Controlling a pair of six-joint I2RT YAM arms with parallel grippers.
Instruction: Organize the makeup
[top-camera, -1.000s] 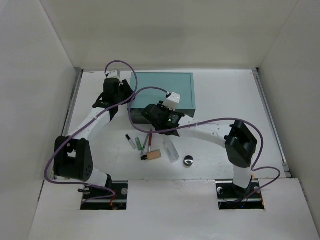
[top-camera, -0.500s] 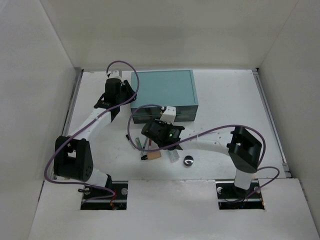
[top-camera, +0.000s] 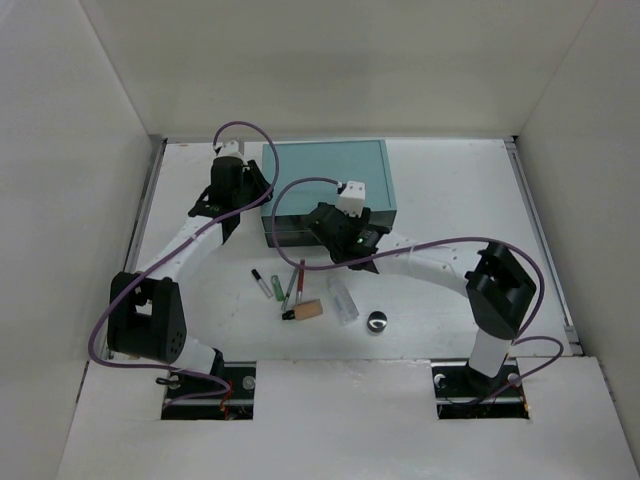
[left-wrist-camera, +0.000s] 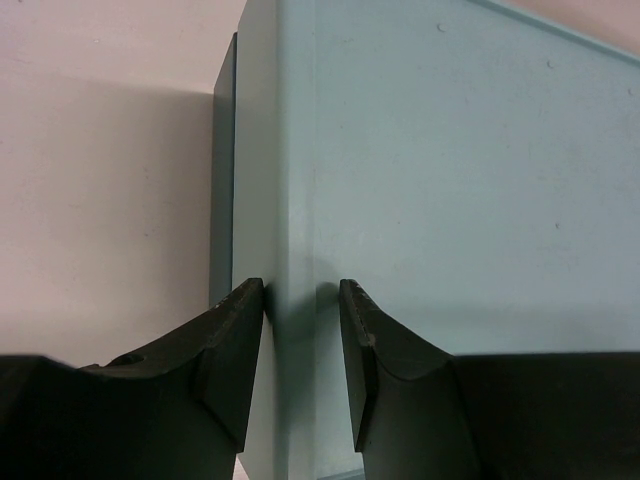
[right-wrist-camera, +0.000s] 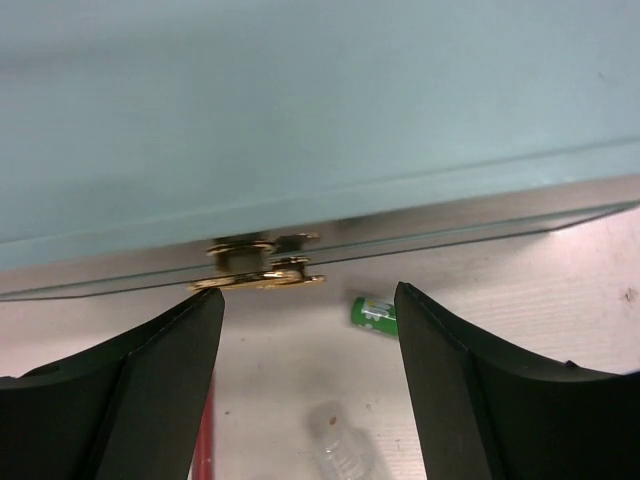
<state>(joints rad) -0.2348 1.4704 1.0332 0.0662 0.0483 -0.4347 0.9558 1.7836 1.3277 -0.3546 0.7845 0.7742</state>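
Left gripper (left-wrist-camera: 300, 292) pinches the teal box (left-wrist-camera: 450, 150) corner; right gripper (right-wrist-camera: 308, 300), jaws apart, faces its latch (right-wrist-camera: 258, 272)

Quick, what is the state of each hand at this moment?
Left hand: closed on the corner of the teal box.
Right hand: open, holding nothing, in front of the gold handle.

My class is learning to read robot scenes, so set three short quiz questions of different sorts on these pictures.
1. True or false: the right jaws are shut on the gold handle.
2. The left jaws clamp: A the teal box at its edge, B a red pencil, C the black pot.
3. Fill in: the beige block lies on the ____.
Key: 1 false, they stand open; 2 A; 3 table.
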